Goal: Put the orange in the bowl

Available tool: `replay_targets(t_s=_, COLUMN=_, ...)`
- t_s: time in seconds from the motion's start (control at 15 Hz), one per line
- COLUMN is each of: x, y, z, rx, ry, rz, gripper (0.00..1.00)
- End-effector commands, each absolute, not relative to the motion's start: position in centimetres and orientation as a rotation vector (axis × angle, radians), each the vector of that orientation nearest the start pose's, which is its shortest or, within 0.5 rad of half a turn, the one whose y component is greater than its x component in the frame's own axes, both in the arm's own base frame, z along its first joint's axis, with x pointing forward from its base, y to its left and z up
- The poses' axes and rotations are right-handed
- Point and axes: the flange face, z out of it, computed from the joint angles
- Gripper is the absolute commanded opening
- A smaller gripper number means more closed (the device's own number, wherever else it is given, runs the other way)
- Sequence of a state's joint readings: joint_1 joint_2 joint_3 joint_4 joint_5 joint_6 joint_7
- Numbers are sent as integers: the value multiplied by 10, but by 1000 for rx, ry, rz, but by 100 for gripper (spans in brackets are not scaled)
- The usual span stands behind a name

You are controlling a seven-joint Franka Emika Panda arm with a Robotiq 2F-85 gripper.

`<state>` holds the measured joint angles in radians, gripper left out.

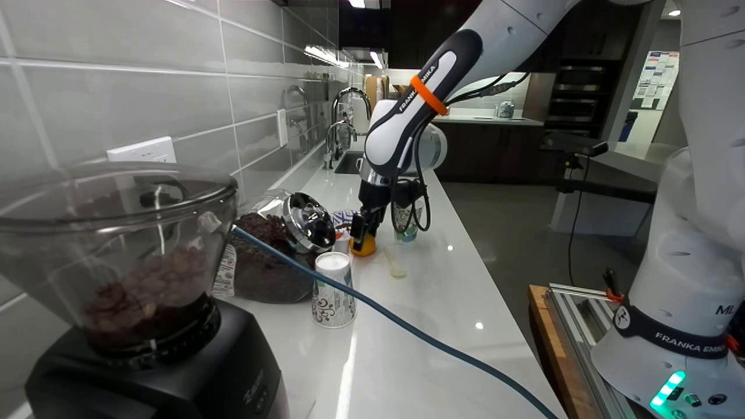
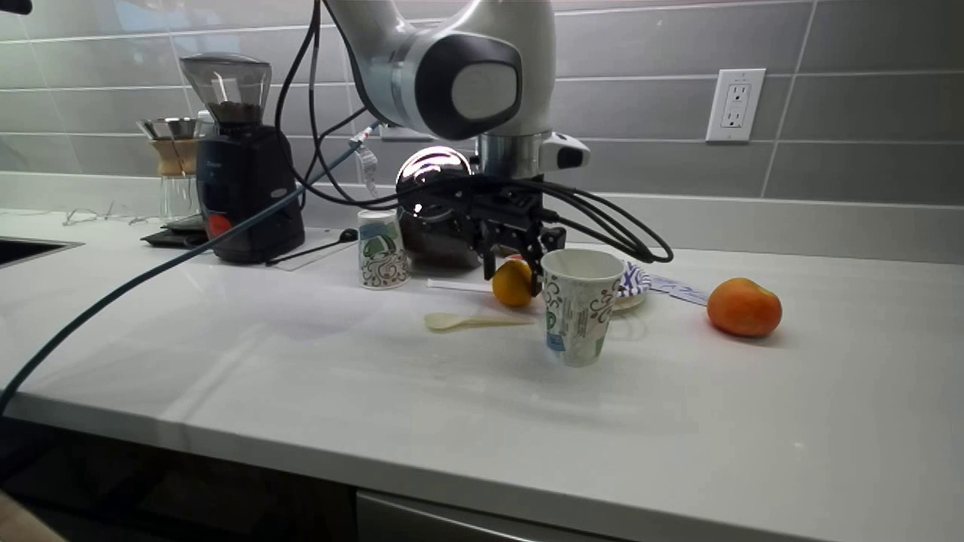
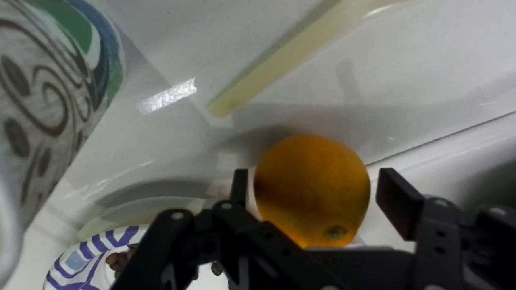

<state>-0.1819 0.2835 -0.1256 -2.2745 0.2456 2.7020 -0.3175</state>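
Observation:
The orange [image 2: 512,284] is small, round and bright orange and rests on the white counter. It also shows in an exterior view [image 1: 364,247], partly hidden by the fingers, and large in the wrist view [image 3: 312,181]. My gripper [image 3: 314,179] is open, with one finger on each side of the orange. Narrow gaps show between both fingers and the fruit. The gripper points down in both exterior views [image 1: 359,230] [image 2: 514,265]. The bowl [image 3: 86,259] is paper with blue-purple stripes and holds dark beans. It stands beside the orange, partly hidden in both exterior views [image 1: 344,217] [image 2: 634,280].
A white patterned cup [image 2: 578,309] stands close to the gripper, also at the left of the wrist view [image 3: 44,100]. A pale spoon [image 2: 474,322], an upside-down cup [image 1: 333,291], a bean container [image 1: 268,256], a larger orange-red fruit [image 2: 744,307], a grinder [image 2: 245,181] and a blue hose [image 1: 407,323] are around.

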Motion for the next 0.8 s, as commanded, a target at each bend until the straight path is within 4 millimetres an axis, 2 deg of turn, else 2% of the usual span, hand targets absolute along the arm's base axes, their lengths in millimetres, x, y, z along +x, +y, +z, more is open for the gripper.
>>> replay_targets(t_s=0.0, x=527, y=-173, z=243, rx=-3089, ry=360, rz=-269, gripper=51)
replay_targets(t_s=0.13, x=524, y=-167, z=251, rx=-3098, ry=395, rz=-288, gripper=38)
replay_targets(t_s=0.27, x=520, y=-155, z=264, rx=-3095, ry=412, rz=-308, gripper=34)
replay_targets(t_s=0.47, x=516, y=-139, z=288, rx=-3086, ry=455, rz=-336, gripper=30)
replay_targets(t_s=0.73, x=520, y=-136, z=327, rx=-3122, ry=441, rz=-457, gripper=30)
